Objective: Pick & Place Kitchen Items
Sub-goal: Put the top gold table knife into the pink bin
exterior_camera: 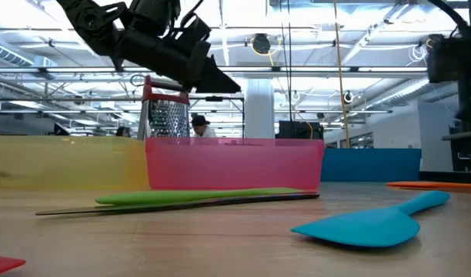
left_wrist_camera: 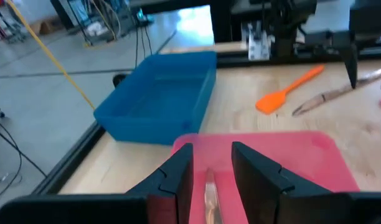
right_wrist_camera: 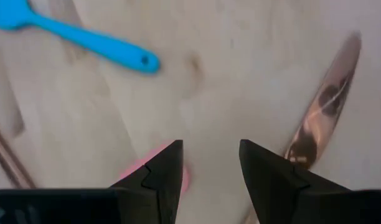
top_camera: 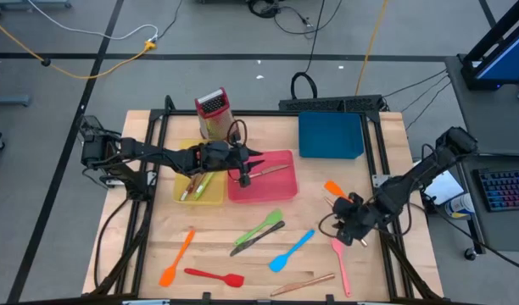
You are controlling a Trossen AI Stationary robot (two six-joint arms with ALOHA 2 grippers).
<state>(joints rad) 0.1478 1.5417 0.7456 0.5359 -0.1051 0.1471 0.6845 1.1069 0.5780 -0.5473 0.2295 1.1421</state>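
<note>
My left gripper (top_camera: pixel 246 169) hangs open over the pink tray (top_camera: pixel 281 191). A copper-coloured utensil (left_wrist_camera: pixel 210 190) lies in the tray and shows in the gap between the fingers, apart from them. My right gripper (top_camera: pixel 353 227) is open, low over the table's right side. The end of a pink spatula (right_wrist_camera: pixel 178 174) shows between its fingers, and whether they touch it does not show. A copper-coloured utensil (right_wrist_camera: pixel 321 118) and a blue spatula (right_wrist_camera: pixel 84 37) lie beside it. An orange spatula (top_camera: pixel 334 188) lies just behind it.
The yellow tray (top_camera: pixel 179 193) holds green and other utensils. The blue tray (top_camera: pixel 332 135) and the red-topped grater (top_camera: pixel 213 112) stand at the back. On the near table lie a green spatula (top_camera: pixel 261 224), a dark knife (top_camera: pixel 253 241), orange (top_camera: pixel 176 258) and red (top_camera: pixel 214 277) spatulas and a copper-coloured utensil (top_camera: pixel 302 284).
</note>
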